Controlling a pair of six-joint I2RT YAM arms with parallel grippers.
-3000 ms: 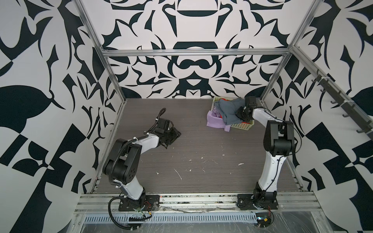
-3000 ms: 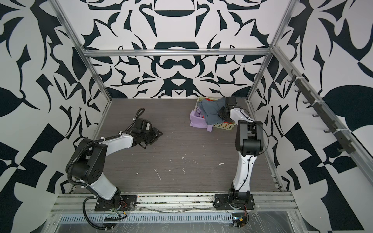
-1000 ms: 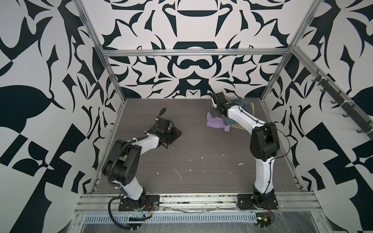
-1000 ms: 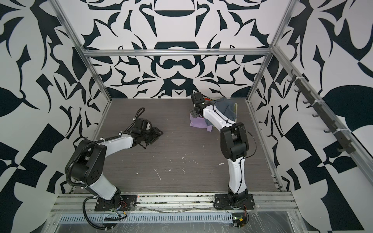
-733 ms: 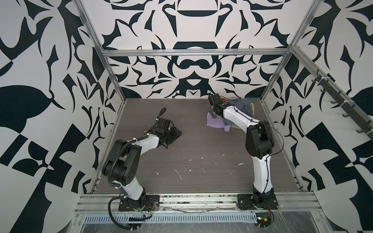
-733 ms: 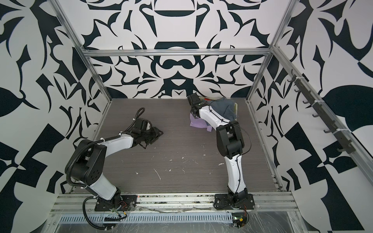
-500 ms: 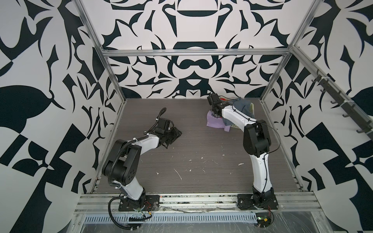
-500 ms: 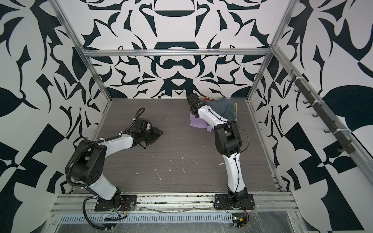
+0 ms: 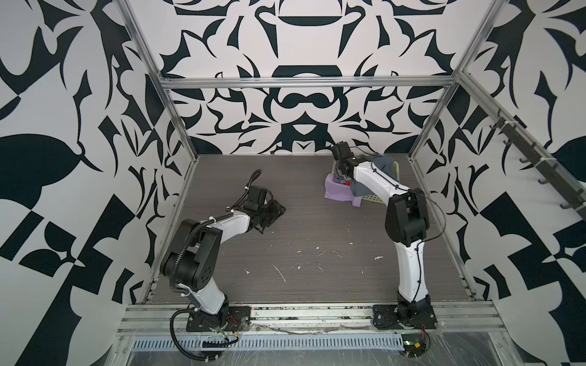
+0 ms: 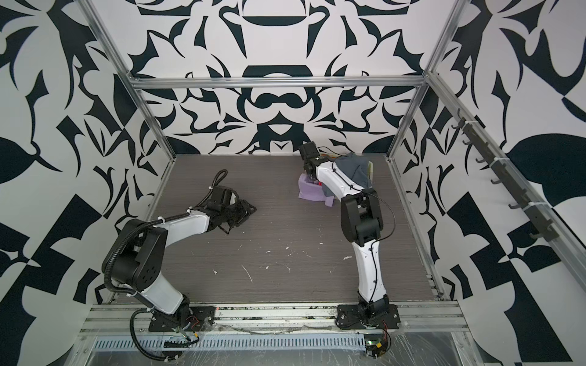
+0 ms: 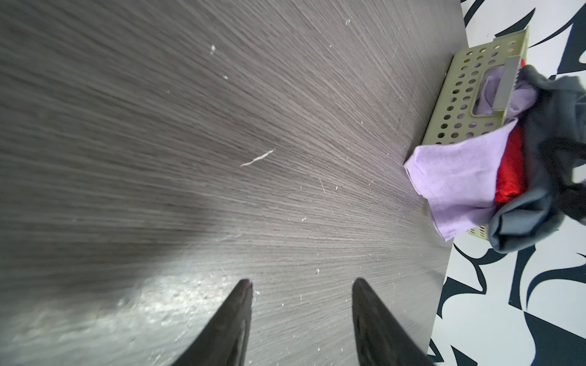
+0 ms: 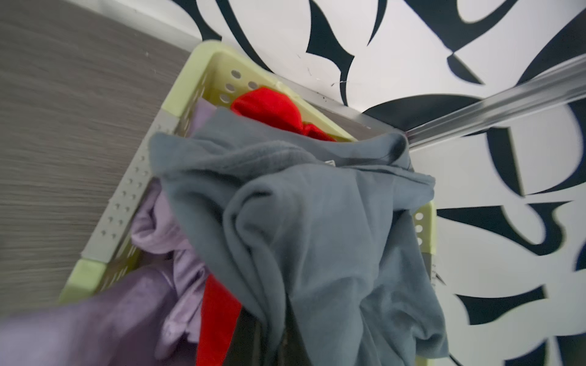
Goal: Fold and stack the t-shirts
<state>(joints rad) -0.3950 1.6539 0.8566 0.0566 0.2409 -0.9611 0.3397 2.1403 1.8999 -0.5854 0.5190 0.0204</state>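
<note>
Lilac t-shirt (image 9: 336,190) over basket (image 9: 373,198) rim | right gripper (image 9: 341,179) moved onto slate blue-grey shirt, clenched, apparently gripping it | left gripper (image 11: 302,283) unchanged, parted, empty.

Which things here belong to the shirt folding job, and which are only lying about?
For the job:
- slate blue-grey shirt
- red shirt
- lilac shirt

Only lying about:
- cream perforated basket, which holds the shirts
- white flecks on the table
</note>
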